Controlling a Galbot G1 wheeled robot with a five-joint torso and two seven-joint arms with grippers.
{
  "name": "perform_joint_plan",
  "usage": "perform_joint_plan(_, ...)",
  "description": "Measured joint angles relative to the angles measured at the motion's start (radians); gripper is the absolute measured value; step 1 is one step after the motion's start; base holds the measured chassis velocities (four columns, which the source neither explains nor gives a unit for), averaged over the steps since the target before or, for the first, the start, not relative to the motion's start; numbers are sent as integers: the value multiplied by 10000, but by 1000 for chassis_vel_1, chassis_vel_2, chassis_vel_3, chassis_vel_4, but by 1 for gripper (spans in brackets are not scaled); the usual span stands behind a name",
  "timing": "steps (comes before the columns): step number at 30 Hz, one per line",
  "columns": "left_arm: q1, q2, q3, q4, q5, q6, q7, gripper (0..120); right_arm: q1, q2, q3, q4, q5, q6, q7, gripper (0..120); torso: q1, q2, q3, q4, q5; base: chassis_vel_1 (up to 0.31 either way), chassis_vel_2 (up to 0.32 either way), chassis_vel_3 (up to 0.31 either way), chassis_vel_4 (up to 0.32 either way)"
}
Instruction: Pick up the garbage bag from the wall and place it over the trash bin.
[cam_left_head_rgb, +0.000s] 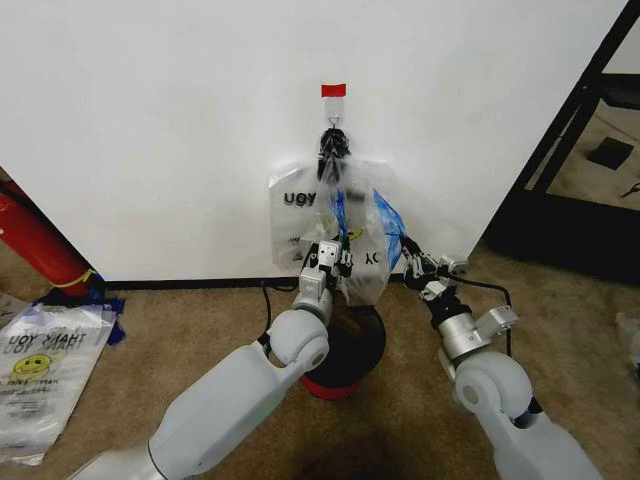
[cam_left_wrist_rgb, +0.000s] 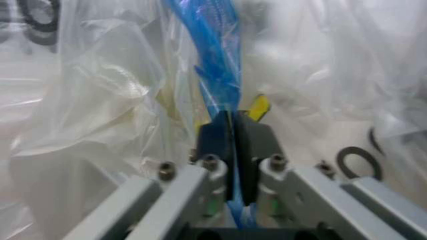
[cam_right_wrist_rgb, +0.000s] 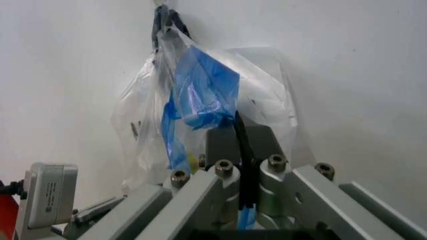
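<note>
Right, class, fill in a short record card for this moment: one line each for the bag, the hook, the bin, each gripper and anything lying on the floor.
bag: thin translucent whitish plastic garbage bag, black lettering, blue patches, hanging against the white wall
hook: black hook under a red tape strip, holding the bag's top
bin: round black trash bin, red base, on the carpet below the bag
left gripper: shut on the bag's plastic
right gripper: shut on the bag
floor: a second printed bag lying flat at the left
</note>
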Motion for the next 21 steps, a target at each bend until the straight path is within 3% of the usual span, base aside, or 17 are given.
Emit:
perform_joint_plan(8, 220, 79, -219, -432, -162, -112, -65, 0, -157, 12, 50, -18, -35, 8, 7, 0, 0, 0, 0, -3, -1, 0, 0, 0, 0)
perform_joint_plan(21, 2289, 1934, -1142, -2962, -283, -316, -23, 0, -1092, 431, 262, 12, -574, 210, -195, 0, 0, 0, -1, -1, -1, 0, 0, 0, 0)
